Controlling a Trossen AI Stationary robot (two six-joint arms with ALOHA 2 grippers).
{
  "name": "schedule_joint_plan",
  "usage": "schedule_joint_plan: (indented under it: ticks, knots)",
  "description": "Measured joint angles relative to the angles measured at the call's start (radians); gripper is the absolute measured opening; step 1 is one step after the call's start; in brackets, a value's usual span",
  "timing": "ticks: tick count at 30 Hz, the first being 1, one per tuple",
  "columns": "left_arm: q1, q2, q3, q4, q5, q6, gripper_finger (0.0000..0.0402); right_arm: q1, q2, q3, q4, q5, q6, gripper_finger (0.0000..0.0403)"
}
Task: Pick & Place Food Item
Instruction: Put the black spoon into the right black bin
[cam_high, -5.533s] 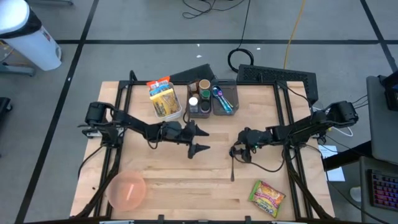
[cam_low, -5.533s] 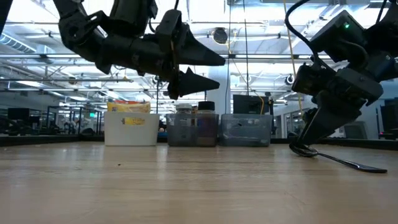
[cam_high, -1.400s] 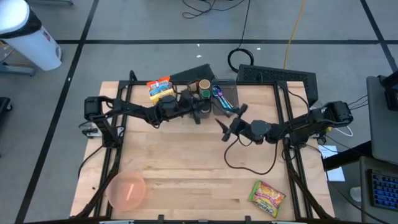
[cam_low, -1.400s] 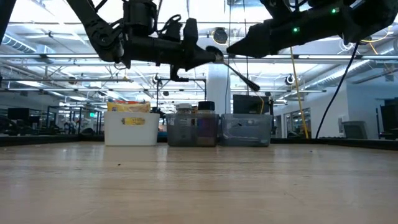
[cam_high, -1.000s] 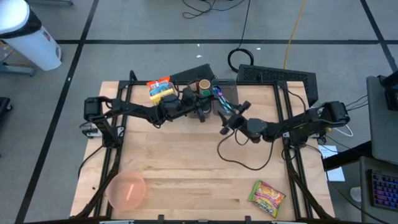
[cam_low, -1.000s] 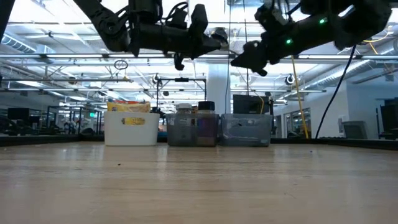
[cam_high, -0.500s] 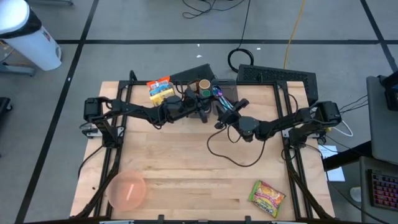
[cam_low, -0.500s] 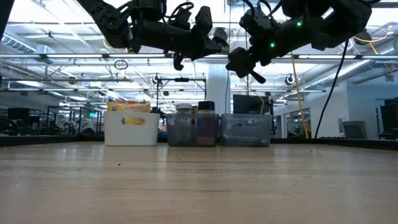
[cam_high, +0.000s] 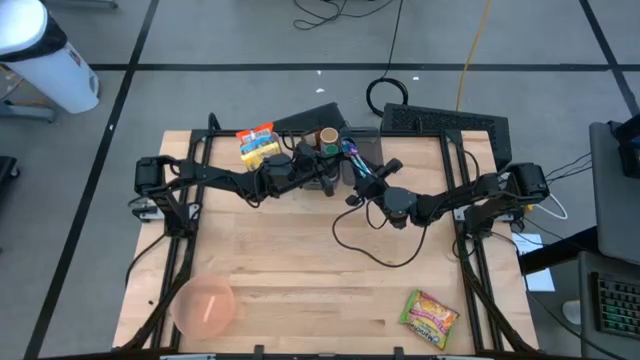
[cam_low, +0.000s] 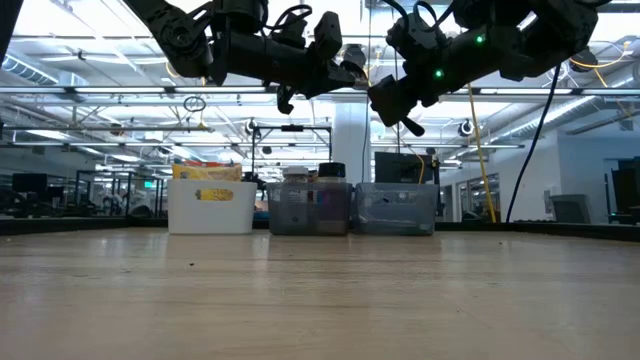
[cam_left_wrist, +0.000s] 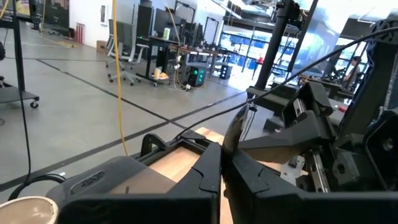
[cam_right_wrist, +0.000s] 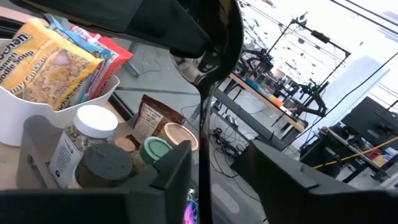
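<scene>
A yellow-green snack packet lies flat near the table's front right corner, touched by no gripper. Both grippers meet high over the bins at the table's far side. My left gripper is shut on a thin dark spoon-like utensil. My right gripper faces it, open. Its two fingers stand on either side of the utensil, and I see no touch. My left gripper pinches the dark utensil between its two shut fingers. A thin part of it sticks out just past the fingertips. The fingers lie level and point toward the table's right side. The utensil is lifted clear, above the bins; which part is pinched stays hidden.
A white bin of soup packets, a bin of jars and a bin with a coloured spoon stand in a row at the far edge, below the grippers. A pink bowl sits front left. A loose cable hangs from the right arm.
My right gripper has gone a little toward the table's left and far edges, closer to my left gripper, and its wrist has turned. My left gripper has kept its place, shut.
</scene>
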Motion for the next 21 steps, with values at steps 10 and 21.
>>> schedule_joint_plan:
  ticks: [10, 21]
  knots:
    - [0.0, 0.0, 0.0, 0.001, -0.013, 0.0, 0.0005, 0.0, 0.0, 0.0, 0.0, -0.003, -0.005, 0.0081]
    - [0.0, 0.0, 0.001, 0.002, -0.013, -0.001, 0.0008, 0.0, 0.0, -0.001, -0.004, -0.019, -0.009, 0.0007]
